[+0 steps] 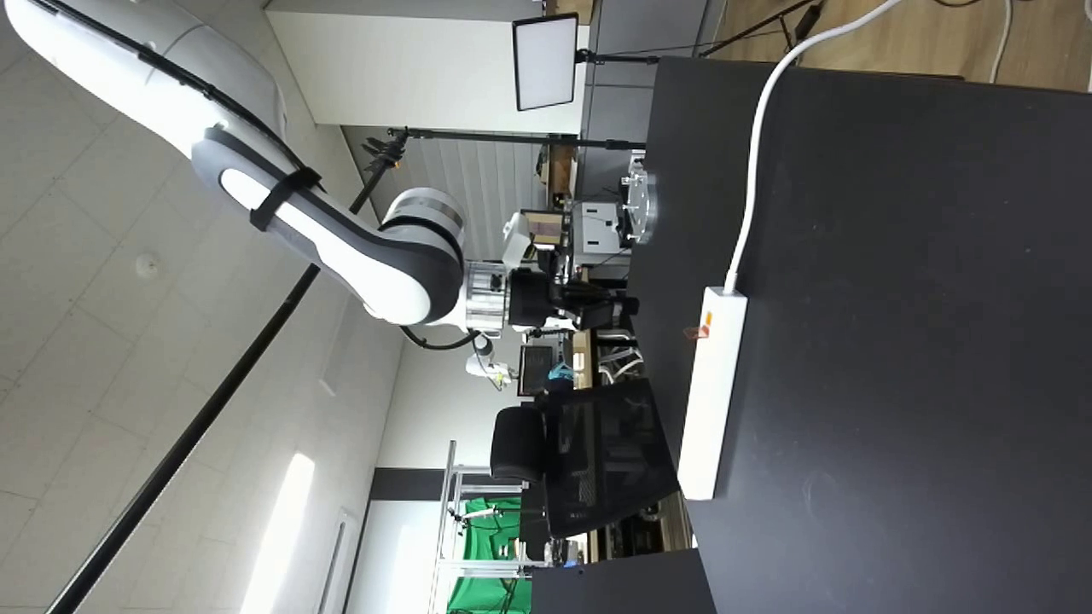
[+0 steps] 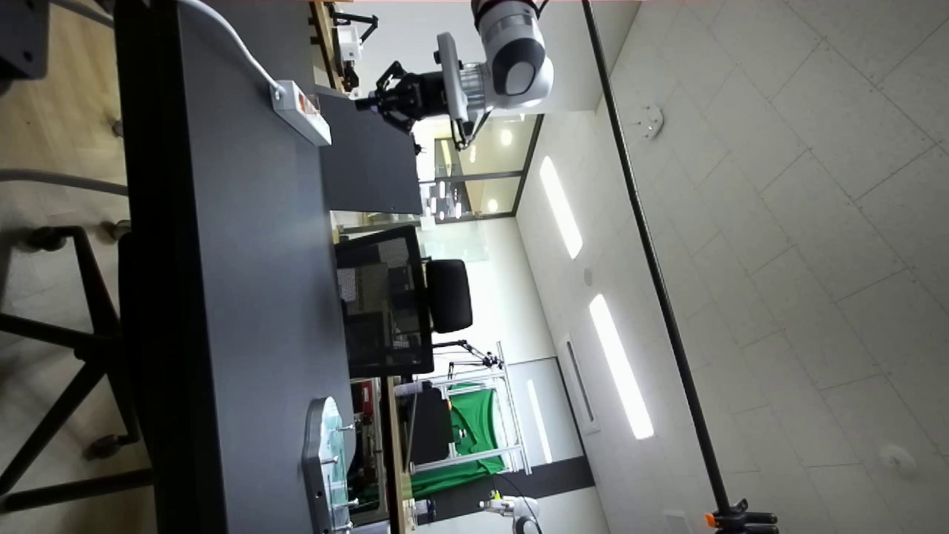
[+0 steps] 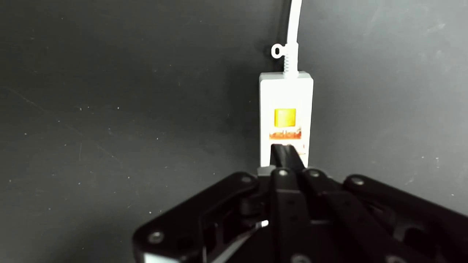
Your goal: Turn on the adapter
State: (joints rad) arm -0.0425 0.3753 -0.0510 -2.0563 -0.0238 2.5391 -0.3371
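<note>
White adapter (image 1: 713,394), long, narrow, orange switch (image 3: 285,117)

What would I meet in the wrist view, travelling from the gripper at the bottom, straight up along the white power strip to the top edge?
Gripper → yellow-orange switch → plain white end of the power strip → ribbed sleeve → smooth white cable.

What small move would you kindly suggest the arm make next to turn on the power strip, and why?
I would probably ease the shut pincer toward the cable, over the yellow-orange switch, before pressing: in the wrist view it appears short of that switch, and in both exterior views it hangs apart from the power strip.
</note>
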